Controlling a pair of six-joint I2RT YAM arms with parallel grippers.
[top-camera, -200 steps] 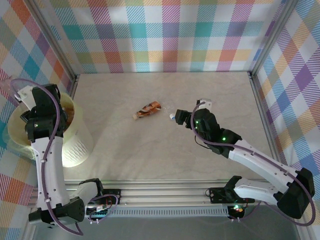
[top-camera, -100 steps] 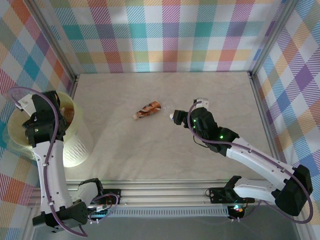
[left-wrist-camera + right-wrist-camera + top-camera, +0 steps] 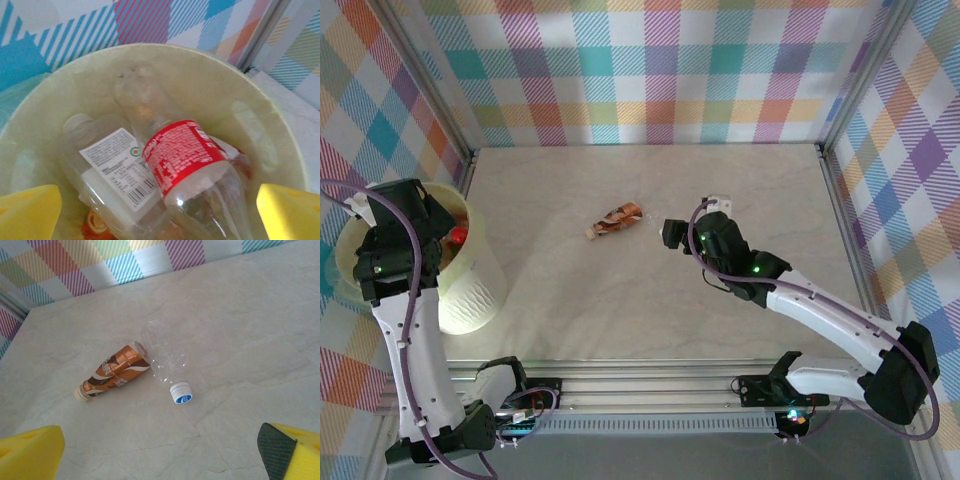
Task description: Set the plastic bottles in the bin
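Since a second ago my left fingers (image 3: 160,214) have been spreading from about half open to wide apart, and my left arm has been drawing back toward the near edge. My right fingers (image 3: 671,233) have been creeping leftward over the table (image 3: 620,300).

The table is carrying two bottles ahead of my right fingers. The bin (image 3: 470,290) is sitting right under my left fingers, its pale yellow-green wall ringing everything between them. My left fingers are standing open, their yellow pads (image 3: 29,212) gripping nothing. Directly below them a red-labelled bottle (image 3: 182,160) is lying loose inside the bin. It is resting on top of a white-labelled bottle (image 3: 115,165) that is lying toward my left pad.

My right fingers are also hanging open and empty above the table. Ahead of them, a little toward the left pad's side, a brown-labelled bottle (image 3: 114,371) is lying flat on the table, well apart from the pads. A clear bottle (image 3: 162,357) is lying just beside it, nearer the middle of the gap. Its base is seeming to touch the brown one's end, and its blue-and-white cap (image 3: 181,392) is pointing back toward my fingers.
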